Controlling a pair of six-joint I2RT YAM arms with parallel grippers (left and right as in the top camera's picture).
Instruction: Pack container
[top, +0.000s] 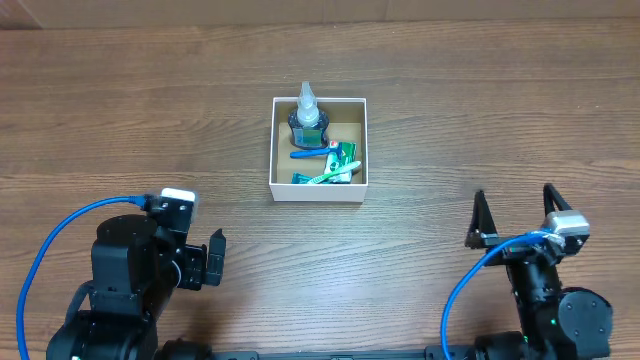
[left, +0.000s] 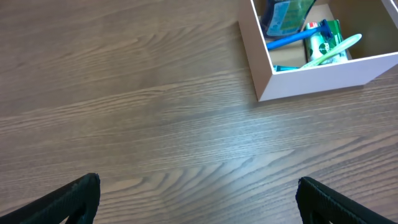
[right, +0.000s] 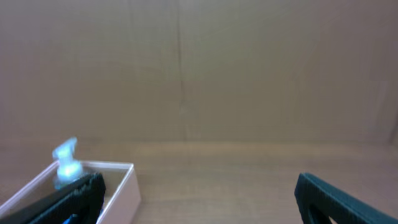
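The container (top: 279, 150), a small square white box with a brown inside, stands at the table's middle. In it lie a clear bottle with blue liquid (top: 308, 115), a blue razor (top: 310, 152), a green toothbrush (top: 328, 175) and a green-and-white packet (top: 346, 158). It also shows in the left wrist view (left: 311, 78) and at the lower left of the right wrist view (right: 121, 183). My left gripper (top: 205, 260) is open and empty, near the front left, well apart from the box. My right gripper (top: 515, 215) is open and empty at the front right.
The wooden table (top: 480, 110) runs around the box. A blue cable (top: 60, 235) loops by the left arm, another (top: 465, 285) by the right arm. A plain brown wall (right: 199, 68) stands behind the table.
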